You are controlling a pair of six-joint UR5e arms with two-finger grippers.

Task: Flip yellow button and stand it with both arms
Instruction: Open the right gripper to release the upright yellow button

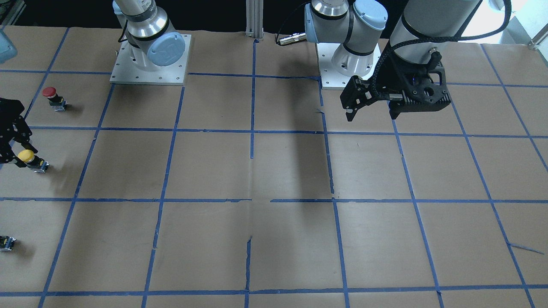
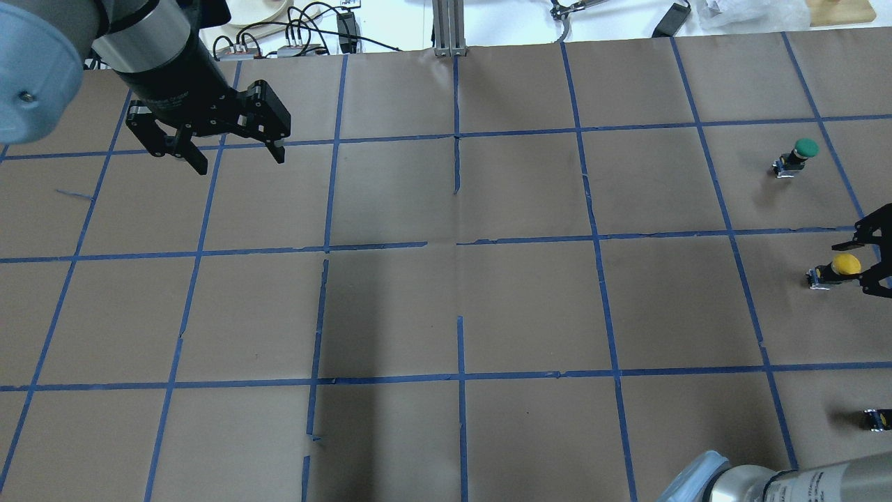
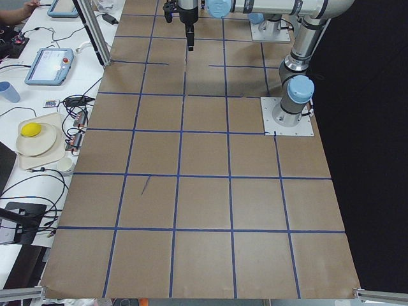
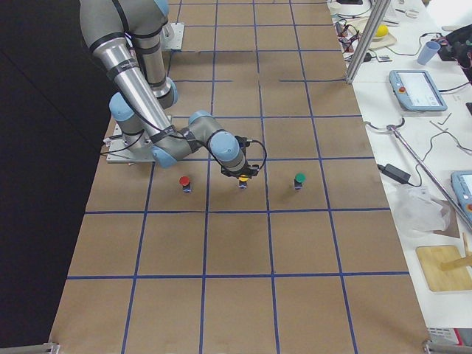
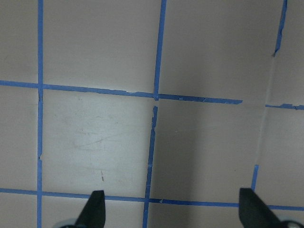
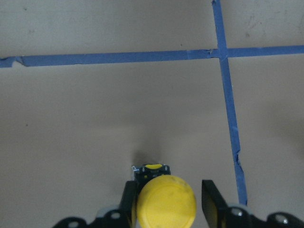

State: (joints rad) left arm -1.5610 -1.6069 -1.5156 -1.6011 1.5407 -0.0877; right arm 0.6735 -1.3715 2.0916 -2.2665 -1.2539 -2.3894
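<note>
The yellow button [image 6: 166,205] stands cap up on the brown paper at the table's right end; it also shows in the overhead view [image 2: 846,263], the front view [image 1: 26,156] and the right side view [image 4: 242,179]. My right gripper [image 6: 169,202] is low over it, jaws open, one finger [image 6: 211,202] on each side of the cap, with a small gap on one side. My left gripper [image 2: 240,162] hangs open and empty above the far left of the table, far from the button; the left wrist view [image 5: 173,211] shows only taped paper beneath it.
A red-capped button [image 1: 49,92] and a green-capped button [image 2: 806,147] stand either side of the yellow one. In the overhead view the red-capped button is at the right edge, its cap out of the picture. Both arm bases [image 1: 150,60] sit at the robot's edge of the table.
</note>
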